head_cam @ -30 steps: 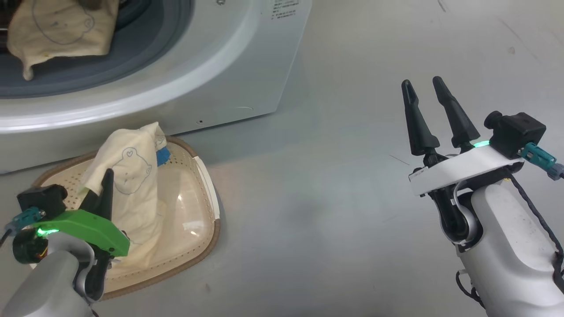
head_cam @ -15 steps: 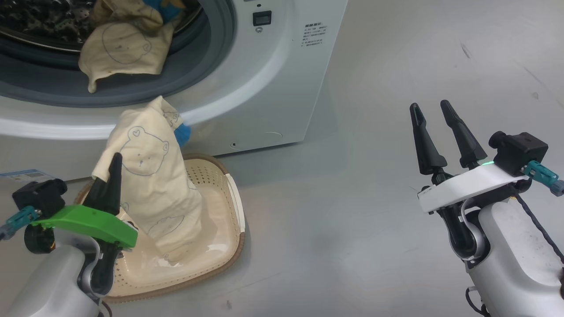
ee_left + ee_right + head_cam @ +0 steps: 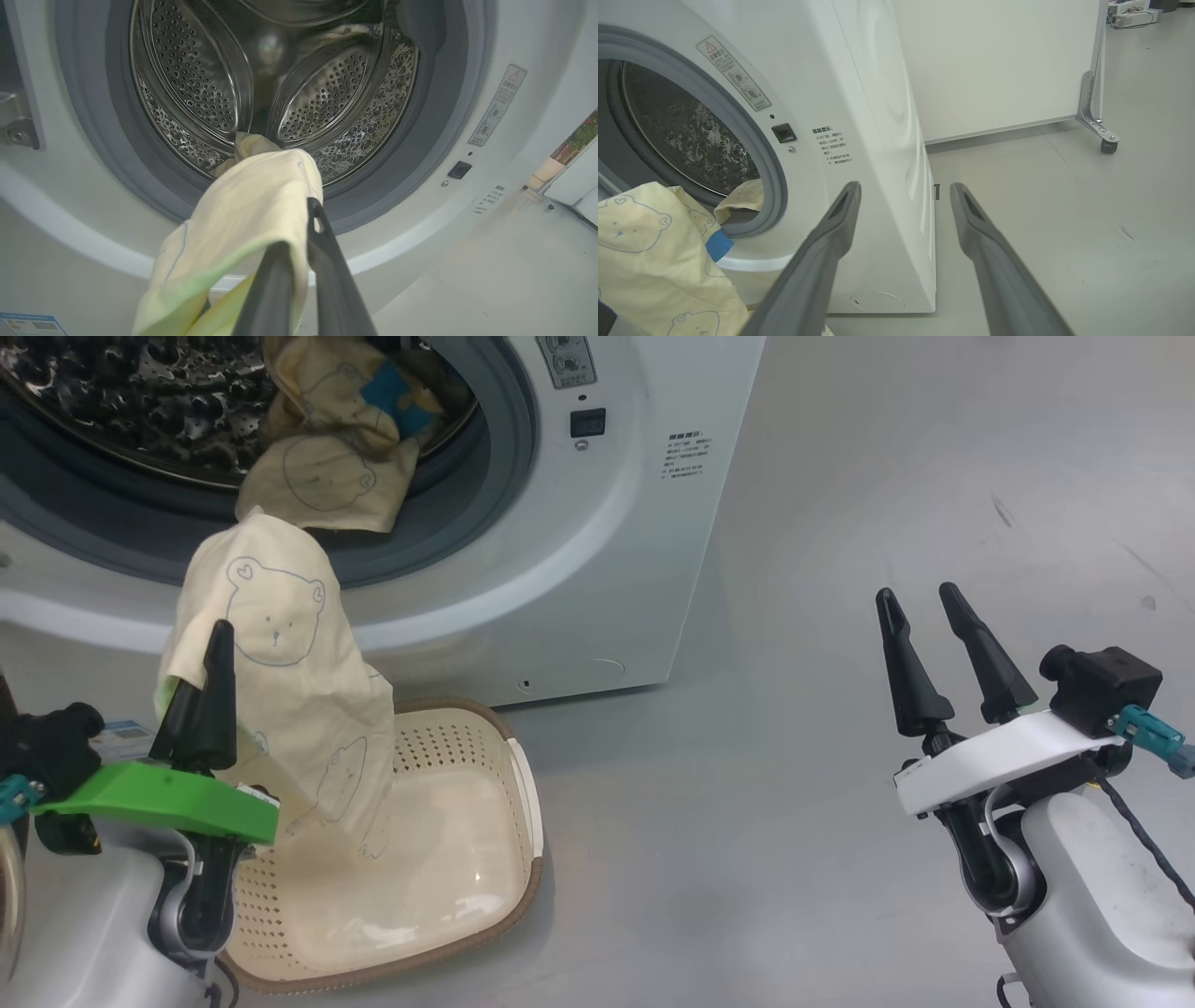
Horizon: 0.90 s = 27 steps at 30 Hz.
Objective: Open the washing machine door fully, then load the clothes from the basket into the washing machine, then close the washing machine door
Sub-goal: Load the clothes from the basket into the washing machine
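White enamel covers the one washing machine (image 3: pixel 644 523), its round mouth uncovered onto a steel perforated drum (image 3: pixel 210 70) ringed by a grey gasket (image 3: pixel 509 448). It stands on a smooth grey floor (image 3: pixel 794 821), and the right wrist view has a white panel (image 3: pixel 994 70) on a caster (image 3: pixel 1108 145) behind it. One cream basket (image 3: pixel 534 812) with a brown rim sits on the floor just in front of the machine. One pale yellow garment (image 3: pixel 280 653) with bear outlines hangs over the basket's inside, pinched in the closed left gripper (image 3: pixel 217 644) before the mouth. A bundle (image 3: pixel 327 476) with a blue patch lies at the drum's lip; whether it is one piece or two I cannot tell. The right gripper (image 3: pixel 917 595), second of two, hovers well apart over bare floor, fingers spread and holding nothing.
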Tool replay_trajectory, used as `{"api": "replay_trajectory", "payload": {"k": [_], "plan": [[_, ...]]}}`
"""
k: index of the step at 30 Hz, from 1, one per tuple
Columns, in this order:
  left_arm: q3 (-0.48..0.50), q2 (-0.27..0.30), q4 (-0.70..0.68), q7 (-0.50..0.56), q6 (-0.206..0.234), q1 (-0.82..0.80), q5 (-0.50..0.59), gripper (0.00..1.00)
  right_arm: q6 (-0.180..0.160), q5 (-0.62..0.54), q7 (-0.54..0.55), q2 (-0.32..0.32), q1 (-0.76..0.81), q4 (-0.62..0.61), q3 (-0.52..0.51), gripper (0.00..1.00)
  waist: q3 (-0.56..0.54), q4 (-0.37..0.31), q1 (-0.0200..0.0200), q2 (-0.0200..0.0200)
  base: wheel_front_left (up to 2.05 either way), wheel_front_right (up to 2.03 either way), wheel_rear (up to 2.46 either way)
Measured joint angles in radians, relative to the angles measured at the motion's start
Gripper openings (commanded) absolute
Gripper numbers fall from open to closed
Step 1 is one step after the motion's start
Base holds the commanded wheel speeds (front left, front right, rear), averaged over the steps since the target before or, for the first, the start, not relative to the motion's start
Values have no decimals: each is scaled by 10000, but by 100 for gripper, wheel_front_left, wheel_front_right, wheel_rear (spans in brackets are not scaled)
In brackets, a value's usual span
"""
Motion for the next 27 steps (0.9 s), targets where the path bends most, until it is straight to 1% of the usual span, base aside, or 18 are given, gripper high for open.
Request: {"api": "replay_trajectory", "payload": {"k": [5,10,16,18,23,27], "plan": [[345,-182,-491,-21,8,377,196,0,0,79,0,-13,294,0,-29,100,-334,56,0,0,0,0,0],[414,-276,-907,-21,35,645,299,0,0,92,0,-109,500,-10,-182,100,-619,119,0,0,0,0,0],[610,-309,-1175,-21,301,1116,650,0,0,155,0,-153,574,-71,-280,100,-867,210,0,0,0,0,0],[763,-430,-1360,-21,418,1247,736,0,0,159,0,-201,626,-130,-343,100,-953,260,0,0,0,0,0],[1089,-631,-1918,-21,502,1281,736,0,0,161,0,-242,766,-219,-345,100,-1015,315,0,0,0,0,0],[1103,-686,-2188,-21,502,1277,918,0,0,161,0,-253,774,-305,-322,100,-986,327,0,0,0,0,0]]}}
